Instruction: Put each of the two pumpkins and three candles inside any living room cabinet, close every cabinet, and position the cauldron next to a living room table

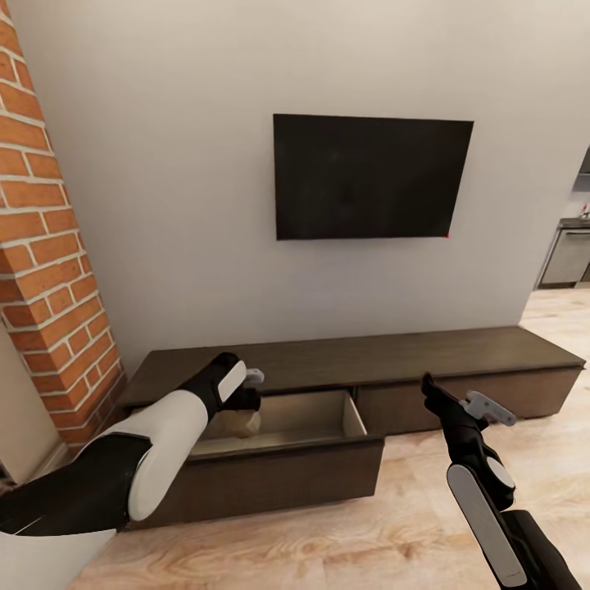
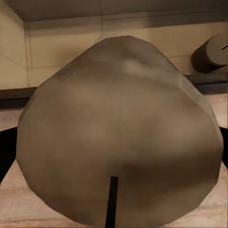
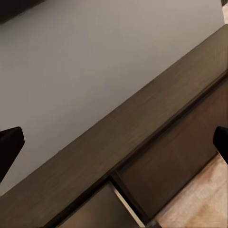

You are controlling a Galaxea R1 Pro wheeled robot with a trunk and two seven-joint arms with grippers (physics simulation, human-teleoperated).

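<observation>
A: Where is the candle (image 1: pixel 242 423)?
B: Lower left of centre in the head view, inside the pulled-out drawer (image 1: pixel 283 438) of the cabinet (image 1: pixel 426 352); it looks cream-tan there, hanging under the left pincer (image 1: pixel 246 403); in the left wrist view it bulks up close, wick towards the lens, and the black fingers (image 2: pixel 5 152) hug its sides, so that pincer is closed on it.
A: Anything else in the drawer?
B: A second candle (image 2: pixel 213 53) stands upright at the upper right of the left wrist view, on the pale drawer floor.
A: And the right pincer (image 1: pixel 451 399)?
B: Lower right of the head view, hovering in front of the shut drawer front, well apart from the candle; its dark fingertips (image 3: pixel 9 147) sit at opposite edges of the right wrist view, spread wide with nothing between.
A: The surroundings?
B: A dark TV (image 1: pixel 370 176) hangs on the grey wall above the cabinet; red brick (image 1: pixel 45 246) runs down the left edge; light plank floor (image 1: pixel 328 541) lies below.
</observation>
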